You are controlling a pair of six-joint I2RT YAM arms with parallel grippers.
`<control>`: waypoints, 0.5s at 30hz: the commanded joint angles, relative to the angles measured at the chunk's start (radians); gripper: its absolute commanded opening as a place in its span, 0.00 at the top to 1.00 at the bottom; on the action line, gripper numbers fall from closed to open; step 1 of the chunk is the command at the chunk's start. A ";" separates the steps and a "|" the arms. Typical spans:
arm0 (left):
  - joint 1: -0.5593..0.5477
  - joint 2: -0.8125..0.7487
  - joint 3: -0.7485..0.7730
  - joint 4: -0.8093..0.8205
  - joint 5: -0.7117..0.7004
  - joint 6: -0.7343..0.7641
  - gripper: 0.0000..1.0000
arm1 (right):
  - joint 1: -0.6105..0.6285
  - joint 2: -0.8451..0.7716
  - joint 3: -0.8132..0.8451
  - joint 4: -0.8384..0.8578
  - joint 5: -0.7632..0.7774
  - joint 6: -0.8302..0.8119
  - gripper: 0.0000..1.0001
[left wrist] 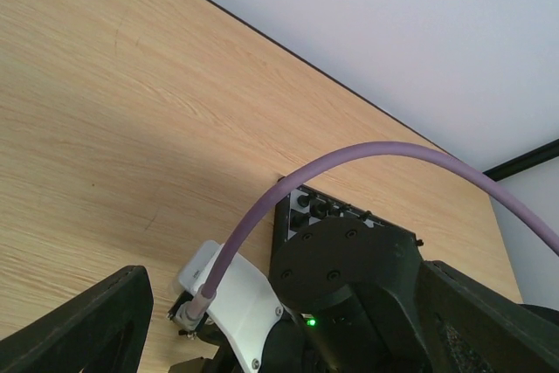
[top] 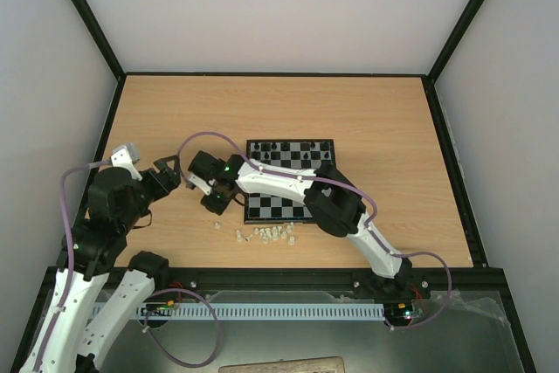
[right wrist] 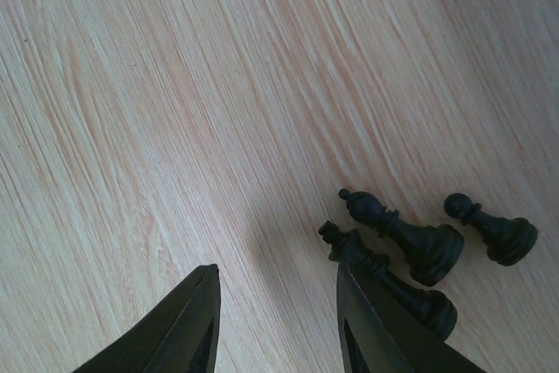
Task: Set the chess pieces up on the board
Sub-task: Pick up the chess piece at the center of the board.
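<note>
the job looks partly done. the board (top: 275, 205) lies mid-table, and a line of black chess pieces (top: 293, 145) stands along its far row, with one or two more on the row just nearer. the other visible squares are bare, though the right arm lies across the middle of the board and hides part of it.

three more black chess pieces (right wrist: 410, 238) are off the board, on the table (top: 367, 111) just left of it. from the wrist view i can tell that they lie on their sides. the right gripper (right wrist: 278, 325) hangs close above the wood just beside them, its jaws partly apart with nothing between, the nearest piece right by one finger.

the left gripper (top: 168, 172) sits well left of the board, jaws wide and holding nothing. a loose cluster of whitish pieces (top: 266, 235) lies on the table near the board's near edge.

left to do, in my judgement: the three strays and the rest of the black ranks.
</note>
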State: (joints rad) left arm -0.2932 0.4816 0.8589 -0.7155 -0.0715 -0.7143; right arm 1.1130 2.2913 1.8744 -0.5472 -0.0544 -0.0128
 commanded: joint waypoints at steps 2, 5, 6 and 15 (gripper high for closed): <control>0.005 0.004 -0.009 0.017 0.011 0.007 0.15 | -0.002 0.032 0.038 -0.049 0.022 -0.016 0.63; 0.006 0.005 -0.010 0.021 0.015 0.005 0.15 | -0.002 0.029 0.039 -0.041 0.019 -0.018 0.63; 0.006 0.005 -0.012 0.022 0.016 0.006 0.15 | -0.002 0.028 0.042 -0.039 0.020 -0.019 0.63; 0.005 0.009 -0.023 0.030 0.024 0.003 0.15 | -0.013 0.068 0.084 -0.047 0.023 -0.027 0.63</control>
State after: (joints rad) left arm -0.2932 0.4854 0.8474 -0.7071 -0.0566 -0.7147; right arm 1.1080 2.3295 1.9228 -0.5488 -0.0391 -0.0231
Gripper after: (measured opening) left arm 0.846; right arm 0.368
